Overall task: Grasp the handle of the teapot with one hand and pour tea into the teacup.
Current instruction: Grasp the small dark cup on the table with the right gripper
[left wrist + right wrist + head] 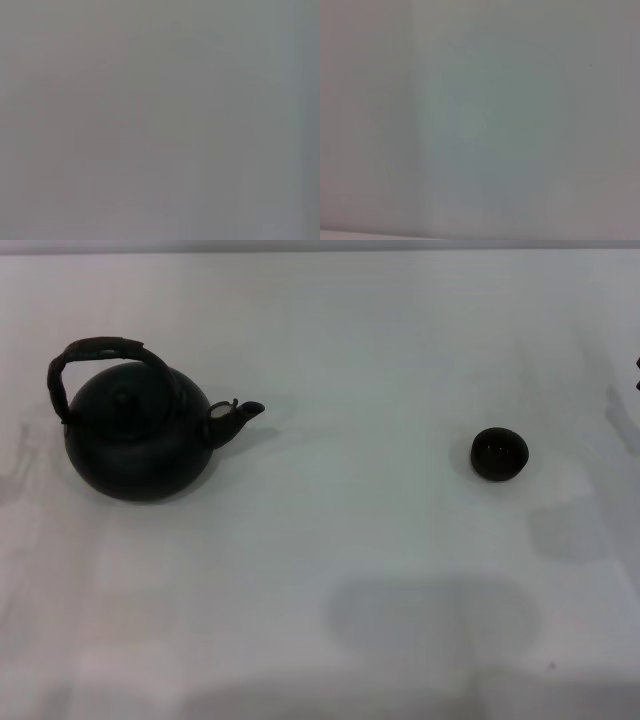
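From the head view, the teapot (138,445) is seen upright at the left of the bench (330,560), handle (95,355) arched clear for gripping, spout aimed toward the teacup (499,454), well apart at right. Both wrist views show only blank surface; the left pincer is not visible, so its opening cannot be told; the right one is open.

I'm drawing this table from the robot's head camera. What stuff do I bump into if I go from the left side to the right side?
The handle → the teapot → its spout → a long bare stretch of the white table → the teacup. The left gripper doesn't show in any view.
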Tool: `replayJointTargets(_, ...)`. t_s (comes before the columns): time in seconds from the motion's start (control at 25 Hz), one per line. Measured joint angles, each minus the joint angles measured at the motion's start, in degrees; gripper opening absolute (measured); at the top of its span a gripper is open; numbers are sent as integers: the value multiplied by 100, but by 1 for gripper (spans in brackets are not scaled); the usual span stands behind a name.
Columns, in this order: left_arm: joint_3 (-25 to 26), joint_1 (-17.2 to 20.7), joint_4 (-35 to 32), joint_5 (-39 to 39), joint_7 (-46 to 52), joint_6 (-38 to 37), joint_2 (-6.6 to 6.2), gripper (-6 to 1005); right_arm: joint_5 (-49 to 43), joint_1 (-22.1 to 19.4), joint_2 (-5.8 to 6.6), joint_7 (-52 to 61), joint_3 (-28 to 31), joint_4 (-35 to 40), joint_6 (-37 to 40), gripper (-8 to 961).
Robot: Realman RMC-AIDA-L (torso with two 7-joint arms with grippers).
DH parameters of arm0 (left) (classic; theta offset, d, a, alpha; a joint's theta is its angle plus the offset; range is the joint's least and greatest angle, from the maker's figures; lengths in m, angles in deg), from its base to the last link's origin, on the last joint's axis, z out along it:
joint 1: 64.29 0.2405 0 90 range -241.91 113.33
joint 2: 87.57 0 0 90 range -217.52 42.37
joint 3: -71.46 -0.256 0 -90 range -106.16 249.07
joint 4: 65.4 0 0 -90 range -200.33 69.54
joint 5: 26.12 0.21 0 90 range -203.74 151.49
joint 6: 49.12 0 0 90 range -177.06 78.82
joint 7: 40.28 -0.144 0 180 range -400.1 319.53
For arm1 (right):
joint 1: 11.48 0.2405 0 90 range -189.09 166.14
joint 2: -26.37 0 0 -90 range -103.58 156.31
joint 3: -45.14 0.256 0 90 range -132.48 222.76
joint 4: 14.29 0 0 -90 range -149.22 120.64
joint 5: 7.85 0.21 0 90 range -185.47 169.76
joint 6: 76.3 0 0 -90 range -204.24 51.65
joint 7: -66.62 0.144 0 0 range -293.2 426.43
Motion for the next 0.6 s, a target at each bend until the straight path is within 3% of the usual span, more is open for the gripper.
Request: replayJointTargets(0.6, -26, -3, 5, 30, 0, 2, -9, 861, 11, 0, 0, 0, 0, 6, 17, 846)
